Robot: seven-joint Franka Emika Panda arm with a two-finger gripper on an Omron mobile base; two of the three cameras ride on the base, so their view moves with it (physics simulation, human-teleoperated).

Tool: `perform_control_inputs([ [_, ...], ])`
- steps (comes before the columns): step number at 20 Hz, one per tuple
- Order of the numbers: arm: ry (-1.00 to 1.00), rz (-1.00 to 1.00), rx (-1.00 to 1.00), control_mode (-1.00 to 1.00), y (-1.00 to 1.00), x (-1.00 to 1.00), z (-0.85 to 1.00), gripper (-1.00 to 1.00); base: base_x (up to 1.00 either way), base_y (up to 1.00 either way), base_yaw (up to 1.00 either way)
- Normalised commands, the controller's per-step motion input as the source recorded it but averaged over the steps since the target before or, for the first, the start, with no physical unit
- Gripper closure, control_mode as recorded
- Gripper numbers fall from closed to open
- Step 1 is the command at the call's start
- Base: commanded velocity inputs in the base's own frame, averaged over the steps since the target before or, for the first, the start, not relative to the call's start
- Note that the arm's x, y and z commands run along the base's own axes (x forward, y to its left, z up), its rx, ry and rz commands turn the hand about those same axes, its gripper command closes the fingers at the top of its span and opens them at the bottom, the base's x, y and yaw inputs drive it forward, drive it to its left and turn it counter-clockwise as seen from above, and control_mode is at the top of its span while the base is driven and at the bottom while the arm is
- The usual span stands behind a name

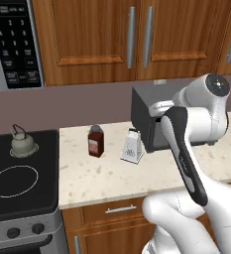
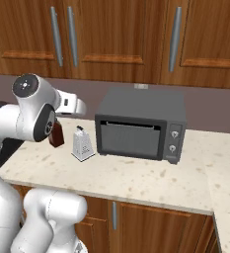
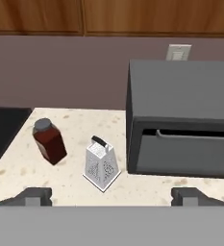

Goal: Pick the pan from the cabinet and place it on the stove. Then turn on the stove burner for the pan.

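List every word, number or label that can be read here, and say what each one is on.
Nothing but the microwave's digits can be quoted with certainty.
Microwave keypad: rows of white characters laid out like number keys, 1 to 9 readable, the small text on the other keys too blurred to read.
Dark red bottle: a label patch, no legible text.
Toaster oven: marks around its two dials, too small to read.
Grater, kettle, stove: no writing visible.
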Motion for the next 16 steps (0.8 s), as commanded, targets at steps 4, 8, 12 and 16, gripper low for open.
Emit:
perform_control_inputs([
  [4,-0.29,0.0,0.0,-1.0,0.0,-0.13,0.62,-1.0,0.0,0.0,0.0],
  [8,-0.25,0.0,0.0,-1.0,0.02,-0.13,0.69,-1.0,0.0,0.0,0.0],
  [12,-0.21,0.0,0.0,-1.0,0.13,-0.08,0.7,-1.0,0.0,0.0,0.0],
  [16,-0.18,0.0,0.0,-1.0,0.15,-0.04,0.57,-1.0,0.0,0.0,0.0],
])
